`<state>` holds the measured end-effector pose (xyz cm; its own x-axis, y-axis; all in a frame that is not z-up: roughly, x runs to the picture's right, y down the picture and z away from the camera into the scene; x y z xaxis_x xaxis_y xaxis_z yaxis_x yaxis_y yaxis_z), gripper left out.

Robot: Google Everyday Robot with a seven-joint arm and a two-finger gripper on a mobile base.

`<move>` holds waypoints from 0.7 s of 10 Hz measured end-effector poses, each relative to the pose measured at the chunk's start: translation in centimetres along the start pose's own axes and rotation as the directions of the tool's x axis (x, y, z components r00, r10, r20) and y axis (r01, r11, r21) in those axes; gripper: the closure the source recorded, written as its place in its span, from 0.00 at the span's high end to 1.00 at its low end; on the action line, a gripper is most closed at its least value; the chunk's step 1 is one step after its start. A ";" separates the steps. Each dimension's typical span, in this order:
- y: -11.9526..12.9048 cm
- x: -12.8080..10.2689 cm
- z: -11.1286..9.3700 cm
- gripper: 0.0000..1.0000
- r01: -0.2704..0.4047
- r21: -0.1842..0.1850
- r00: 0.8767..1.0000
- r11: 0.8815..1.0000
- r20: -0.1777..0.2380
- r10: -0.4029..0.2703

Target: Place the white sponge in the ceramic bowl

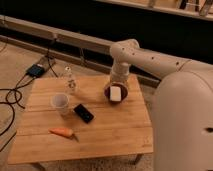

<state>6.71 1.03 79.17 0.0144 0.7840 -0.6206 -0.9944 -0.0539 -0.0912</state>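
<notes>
The white sponge (115, 93) lies inside the dark maroon ceramic bowl (109, 95), which stands at the back right of the wooden table (100, 127). My gripper (119, 80) hangs well above the bowl's far rim, at the end of the white arm (150, 57) that reaches in from the right. The sponge sits below the gripper.
A translucent plastic cup (60, 103), a black phone (83, 113) and a carrot (62, 132) lie on the left half of the table. A small clear bottle (70, 81) stands at the back. Cables and a blue box (36, 70) lie on the floor at left.
</notes>
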 end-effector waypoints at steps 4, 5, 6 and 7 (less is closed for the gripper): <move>0.2 0.9 -0.5 0.80 0.002 -0.003 1.000 1.000 0.017 -0.002; 0.2 0.9 -0.5 0.80 0.002 -0.003 1.000 1.000 0.017 -0.002; 0.2 0.9 -0.5 0.80 0.002 -0.003 1.000 1.000 0.017 -0.002; 0.3 0.9 -0.5 0.80 0.002 -0.004 1.000 1.000 0.016 -0.002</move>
<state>6.52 1.40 78.20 0.0146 0.7941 -0.6076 -0.9940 -0.0546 -0.0952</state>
